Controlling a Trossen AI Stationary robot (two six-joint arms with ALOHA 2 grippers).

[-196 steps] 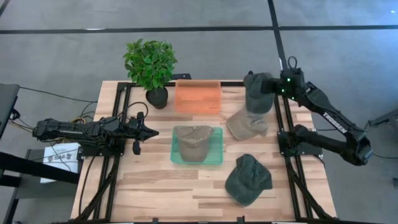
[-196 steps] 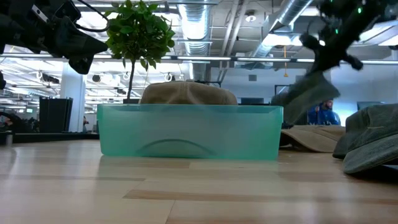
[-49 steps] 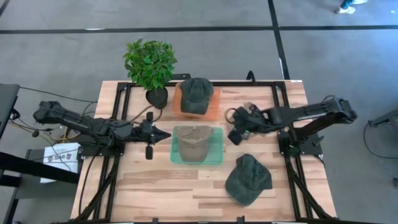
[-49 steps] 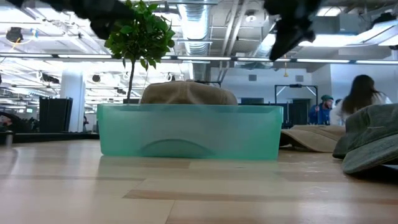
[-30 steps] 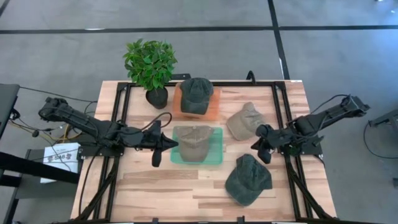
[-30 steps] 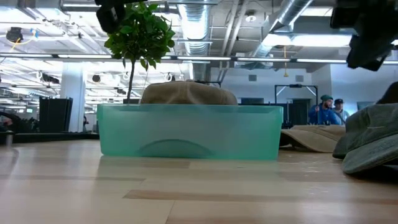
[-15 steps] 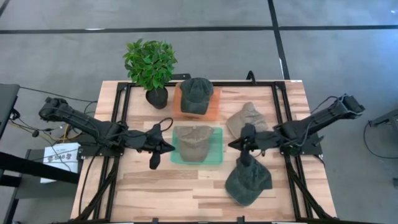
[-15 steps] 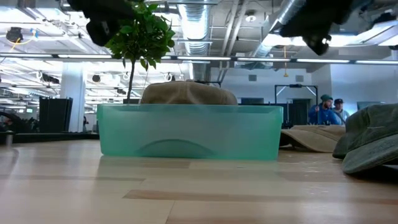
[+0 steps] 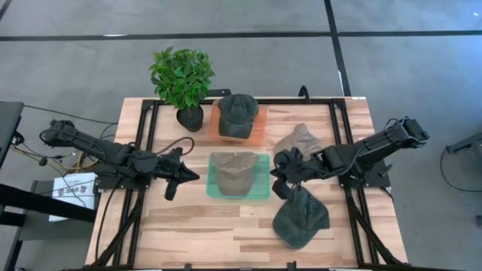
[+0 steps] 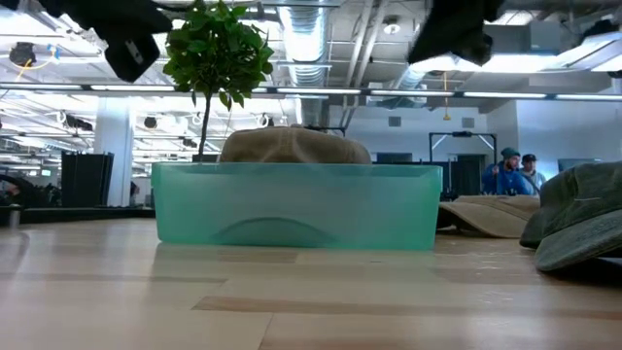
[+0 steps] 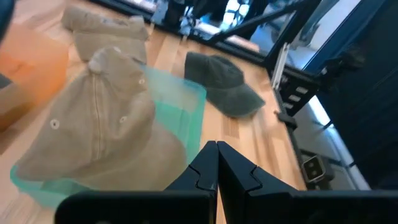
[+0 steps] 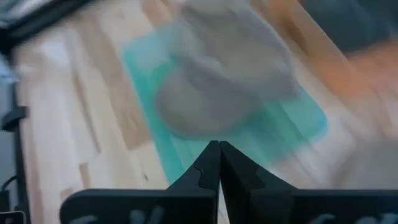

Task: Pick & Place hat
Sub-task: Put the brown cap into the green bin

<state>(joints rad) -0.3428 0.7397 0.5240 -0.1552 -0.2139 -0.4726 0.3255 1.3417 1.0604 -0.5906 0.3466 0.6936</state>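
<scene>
My right gripper, fingers pressed together and empty, hovers just right of the teal plastic bin; the dark green cotton cap lies nearby. Descending closed, I'd shove it. My left gripper, also closed, waits left of the bin.

Tan fabric cap, in translucent teal plastic bin. Dark green fabric cap, on orange tray. Second dark green cap and second tan cap, on the pale striped wood-plank desk. Green-leaved plant, in black pot. Arms black.
</scene>
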